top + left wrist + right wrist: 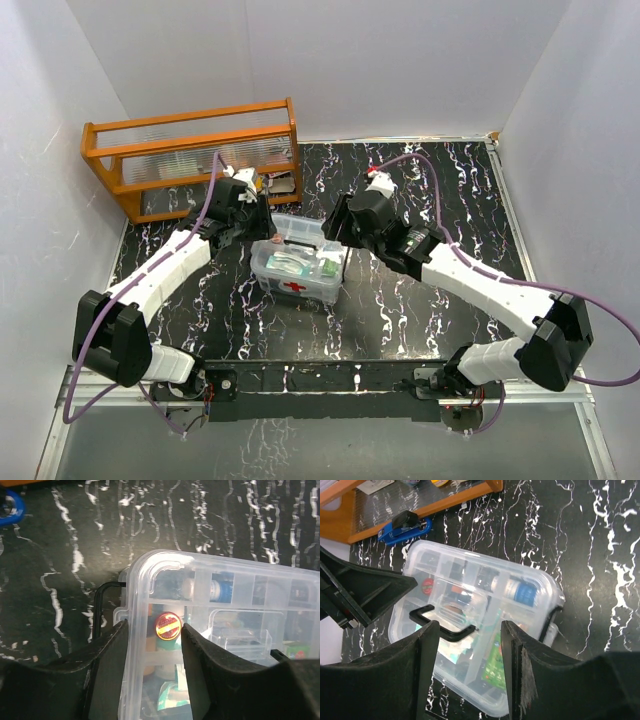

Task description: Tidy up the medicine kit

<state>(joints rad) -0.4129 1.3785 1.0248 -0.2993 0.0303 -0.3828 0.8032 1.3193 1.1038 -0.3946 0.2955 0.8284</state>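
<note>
Packing seems done: the medicine kit [300, 270] sits filled and lidded, far from every table [400, 320] edge, left gripper [154, 627] spread astride one end, right gripper [470, 625] spread over its handle [442, 631]; latching probably remains.

Right gripper [470, 630] spread wide above the clear rectangular plastic medicine kit [520, 605] — lid on, I see its dark handle [454, 635] between the fingers. Blue stapler-like object [405, 526] beside orange wooden rack [445, 502].
</note>
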